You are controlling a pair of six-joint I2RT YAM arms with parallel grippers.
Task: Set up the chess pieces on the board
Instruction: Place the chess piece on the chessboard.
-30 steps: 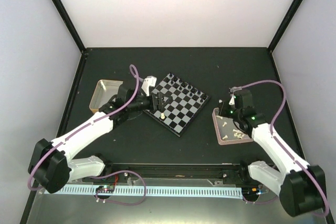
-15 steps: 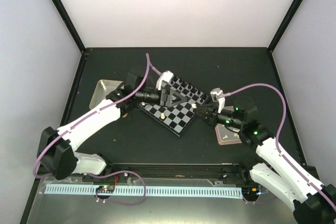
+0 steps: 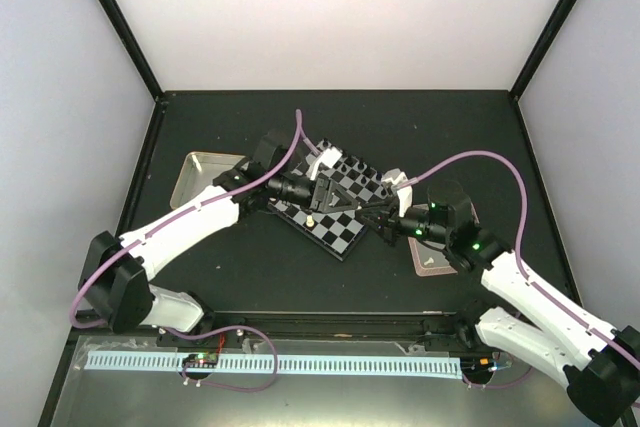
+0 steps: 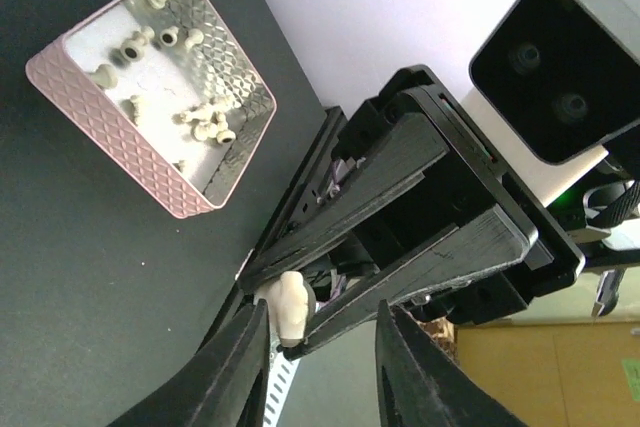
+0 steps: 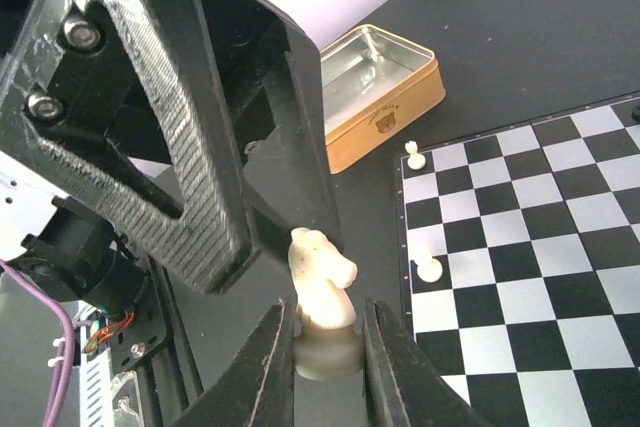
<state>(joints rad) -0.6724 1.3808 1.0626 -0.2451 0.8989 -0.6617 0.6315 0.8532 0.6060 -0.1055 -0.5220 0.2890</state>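
My right gripper (image 5: 326,322) is shut on the base of a cream-white knight (image 5: 322,267) and holds it upright above the board (image 5: 520,247). My left gripper (image 4: 322,315) is open, its fingers (image 5: 190,147) close in front of the knight, one finger next to the knight (image 4: 290,309). In the top view both grippers meet over the board (image 3: 345,222): the left gripper (image 3: 340,193), the right gripper (image 3: 370,210). Two white pawns (image 5: 428,267) stand on the board. Black pieces (image 3: 347,162) line its far edge.
A pink tray (image 4: 150,162) holds several white pieces; in the top view the pink tray (image 3: 430,265) lies right of the board, partly under my right arm. A yellow-rimmed metal tin (image 5: 385,97) sits left of the board; it also shows in the top view (image 3: 198,177).
My right gripper has swung from the pink tray leftward to the board with the knight. My left gripper has moved right over the board to meet it.
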